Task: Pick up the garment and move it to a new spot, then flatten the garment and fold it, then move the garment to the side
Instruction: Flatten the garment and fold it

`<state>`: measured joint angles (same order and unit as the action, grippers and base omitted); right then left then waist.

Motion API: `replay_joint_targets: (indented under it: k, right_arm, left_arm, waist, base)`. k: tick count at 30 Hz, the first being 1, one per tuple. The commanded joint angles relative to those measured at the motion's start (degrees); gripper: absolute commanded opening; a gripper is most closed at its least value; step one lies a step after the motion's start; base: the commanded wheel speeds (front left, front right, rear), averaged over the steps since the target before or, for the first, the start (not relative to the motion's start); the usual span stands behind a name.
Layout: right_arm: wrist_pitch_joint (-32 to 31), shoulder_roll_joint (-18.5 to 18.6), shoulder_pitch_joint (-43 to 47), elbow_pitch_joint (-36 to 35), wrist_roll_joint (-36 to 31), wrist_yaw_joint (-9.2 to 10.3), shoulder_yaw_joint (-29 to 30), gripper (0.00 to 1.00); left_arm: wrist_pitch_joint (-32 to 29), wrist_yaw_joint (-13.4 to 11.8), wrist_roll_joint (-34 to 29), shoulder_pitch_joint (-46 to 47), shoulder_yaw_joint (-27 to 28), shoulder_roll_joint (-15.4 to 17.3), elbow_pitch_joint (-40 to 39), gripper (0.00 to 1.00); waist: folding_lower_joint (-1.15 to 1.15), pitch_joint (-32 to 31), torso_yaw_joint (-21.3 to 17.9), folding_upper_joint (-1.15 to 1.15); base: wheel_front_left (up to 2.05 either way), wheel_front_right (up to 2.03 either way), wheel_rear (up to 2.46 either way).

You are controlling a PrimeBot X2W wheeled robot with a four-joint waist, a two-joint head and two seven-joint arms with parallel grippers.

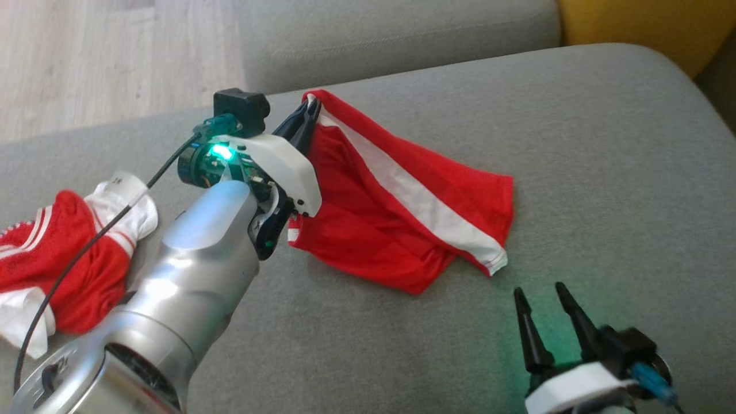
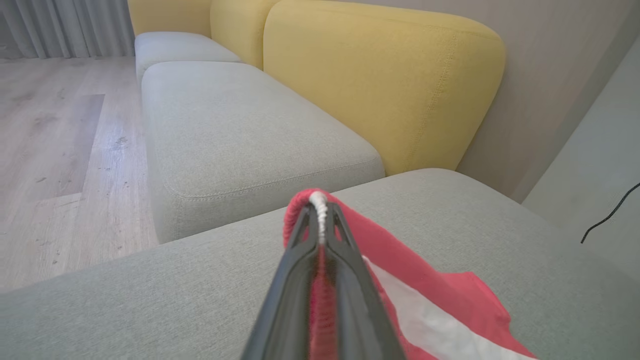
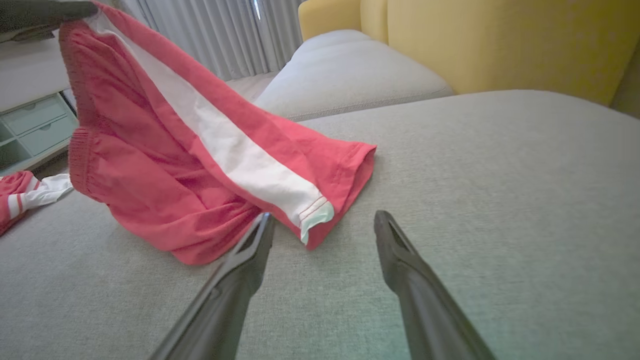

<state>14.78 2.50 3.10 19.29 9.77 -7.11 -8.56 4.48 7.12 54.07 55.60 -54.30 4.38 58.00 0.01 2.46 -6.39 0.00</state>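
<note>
So the left gripper (image 1: 309, 115) is clamping down tight on the top edge of a pair of red fabric shorts with a broad white side stripe (image 1: 368, 230), holding that corner up off the light grey sofa seat cushion (image 1: 604, 172). In the left wrist view the two dark fingers (image 2: 345, 280) are squeezing red cloth between them, and a white bit is poking out right at the tips (image 2: 318, 210). It's maybe the stripe's end or a drawstring, too blurry up close to say.

The rest of the shorts is draping down from there, with the leg hems lying on the cushion, roughly in the middle of the seat.

The right gripper (image 1: 540, 293) is hovering low near the hem with its jaws spread wide and nothing between them. In its wrist view (image 3: 324, 220) the white stripe's end is sitting just past the fingertips.

A second red-and-white garment (image 1: 63, 259) is lying crumpled on the cushion on the robot's left, well apart from the shorts.
</note>
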Motion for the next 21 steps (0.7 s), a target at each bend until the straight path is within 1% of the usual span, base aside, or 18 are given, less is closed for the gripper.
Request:
replay_joint_targets:
  k: [1, 8, 13, 16, 17, 18, 19, 20, 21]
  right_arm:
    - [0.2, 0.4, -3.2, -0.8, 0.5, -0.37, -1.5, 1.00]
    - [0.2, 0.4, -10.4, 10.1, 2.5, -0.37, -4.5, 1.00]
    - [0.2, 0.4, -14.3, 15.3, 2.5, -0.37, -5.4, 1.00]
    - [0.2, 0.4, -16.0, 17.1, 2.2, -0.37, -5.5, 1.00]
    - [0.2, 0.4, -16.5, 17.4, 2.3, -0.37, -5.6, 0.91]
    - [0.2, 0.4, -17.0, 17.9, 2.3, -0.37, -5.7, 0.72]
    - [0.2, 0.4, -17.4, 18.3, 2.4, -0.37, -5.8, 0.50]
    - [0.2, 0.4, -17.9, 18.4, 2.4, -0.37, -5.7, 0.40]
    - [0.2, 0.4, -18.2, 18.5, 2.4, -0.37, -5.5, 0.11]
  left_arm:
    - [0.7, 0.2, 0.1, 4.0, 0.9, 1.3, -0.9, 0.00]
    - [1.5, 0.3, 0.5, 5.5, -0.4, 0.7, -0.4, 0.00]
    - [1.6, 0.3, 1.2, 6.5, -1.4, 0.5, -1.0, 0.00]
    - [1.6, 0.4, 1.7, 7.0, -2.1, 0.6, -1.5, 0.00]
    - [1.6, 0.4, 1.8, 7.1, -2.3, 0.8, -1.7, 0.00]
    - [1.6, 0.4, 2.0, 7.3, -2.5, 0.9, -1.8, 0.00]
    - [1.7, 0.4, 2.2, 7.4, -2.7, 1.0, -1.9, 0.00]
    - [1.7, 0.4, 2.4, 7.5, -2.9, 1.1, -1.9, 0.00]
    - [1.7, 0.4, 2.6, 7.5, -3.1, 1.1, -2.0, 0.00]
  waist:
    - [-0.01, 0.7, 0.7, 0.00]
    - [-0.01, 2.3, 2.0, 0.00]
    - [-0.01, 3.7, 2.6, 0.00]
    - [-0.01, 4.4, 2.8, 0.00]
    - [-0.01, 4.7, 2.9, 0.00]
    - [-0.01, 4.8, 3.0, 0.00]
    - [-0.01, 5.0, 3.1, 0.00]
    - [-0.01, 5.1, 3.2, 0.00]
    - [-0.01, 5.2, 3.2, 0.00]
  base:
    - [0.00, 0.00, 0.00]
    - [0.00, 0.00, 0.00]
    - [0.00, 0.00, 0.00]
    - [0.00, 0.00, 0.00]
    - [0.00, 0.00, 0.00]
    - [0.00, 0.00, 0.00]
    - [0.00, 0.00, 0.00]
    - [0.00, 0.00, 0.00]
    - [0.00, 0.00, 0.00]
